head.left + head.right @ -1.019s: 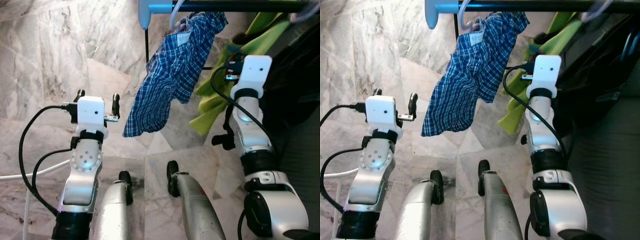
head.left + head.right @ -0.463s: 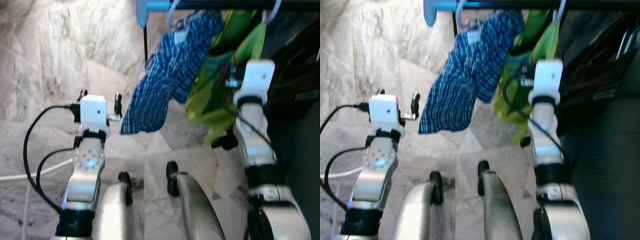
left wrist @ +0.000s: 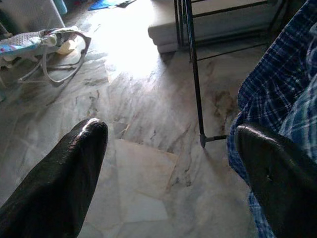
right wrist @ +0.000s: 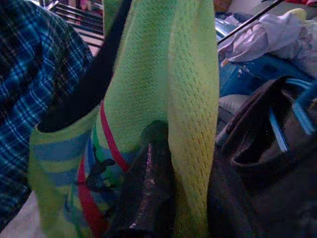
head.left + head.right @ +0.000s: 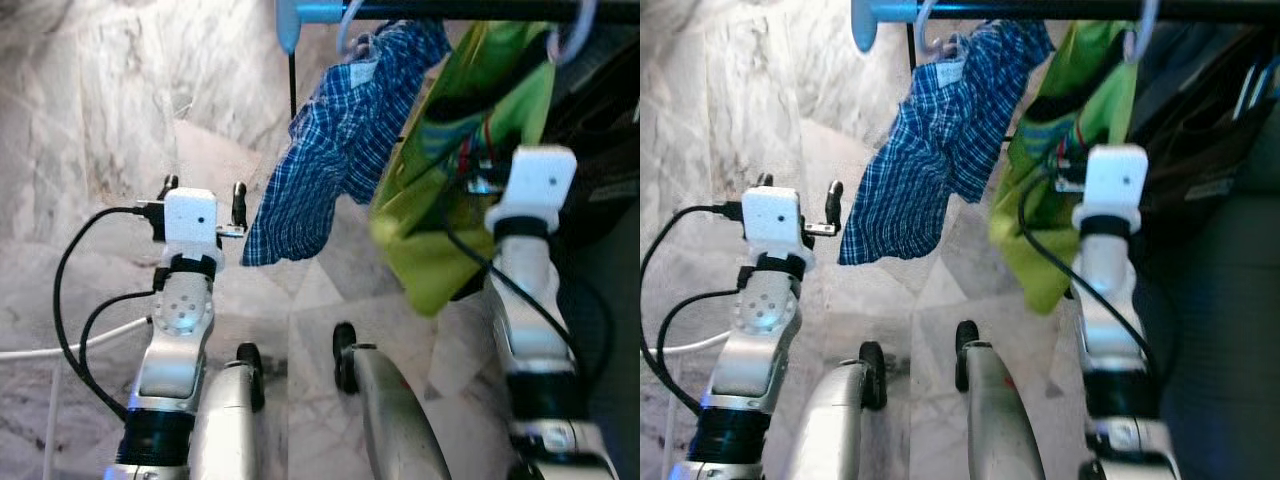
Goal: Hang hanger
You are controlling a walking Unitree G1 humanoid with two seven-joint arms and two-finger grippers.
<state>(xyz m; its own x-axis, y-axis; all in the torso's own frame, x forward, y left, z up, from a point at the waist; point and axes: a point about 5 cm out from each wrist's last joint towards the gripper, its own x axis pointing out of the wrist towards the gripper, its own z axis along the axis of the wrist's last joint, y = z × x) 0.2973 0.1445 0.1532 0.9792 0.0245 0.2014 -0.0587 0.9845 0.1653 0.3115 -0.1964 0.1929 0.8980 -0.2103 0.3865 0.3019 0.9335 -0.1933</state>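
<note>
In the eye views, a green shirt (image 5: 455, 170) on a hanger (image 5: 565, 35) is seen held up at the rail (image 5: 450, 10) beside a plaid shirt (image 5: 335, 150). In the left wrist view, the left pincer (image 3: 168, 163) is held released above the floor (image 3: 138, 124). In the right wrist view, the right pincer (image 4: 171, 193) is pressed into the green shirt; whether it is clenched cannot be told.

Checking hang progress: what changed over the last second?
The green garment went from drooping low beside the right arm to hanging spread under the rail, its hanger hook now near it. The right gripper is still in its fabric. Plaid shirt and left gripper unchanged.
</note>
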